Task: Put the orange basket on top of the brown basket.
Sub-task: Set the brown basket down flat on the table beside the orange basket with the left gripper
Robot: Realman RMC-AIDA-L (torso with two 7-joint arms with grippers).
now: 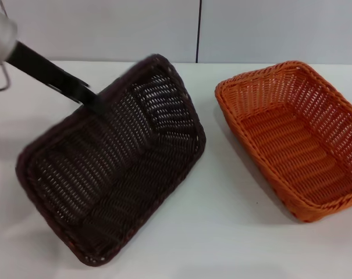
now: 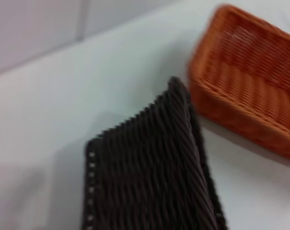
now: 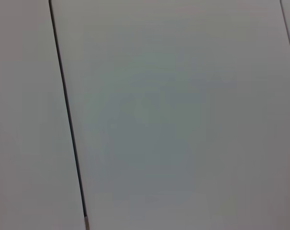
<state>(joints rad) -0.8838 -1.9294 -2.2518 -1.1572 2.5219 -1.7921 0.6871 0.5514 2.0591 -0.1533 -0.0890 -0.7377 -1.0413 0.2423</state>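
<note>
The left gripper [image 1: 93, 100] is clamping the far long rim of the brown basket [image 1: 114, 174], reaching in from the robot's left of the orange basket [image 1: 295, 139]. The brown basket is tilting, its gripped rim lifted and its near edge sitting low by the white surface [image 1: 222, 232], its open side facing the head camera. The orange basket is resting flat and upright on the surface, to the robot's right of the brown basket and apart from it, with a strip of bare surface between them. The right wrist view is showing only pale panels with a dark seam; the right gripper is out of view.
</note>
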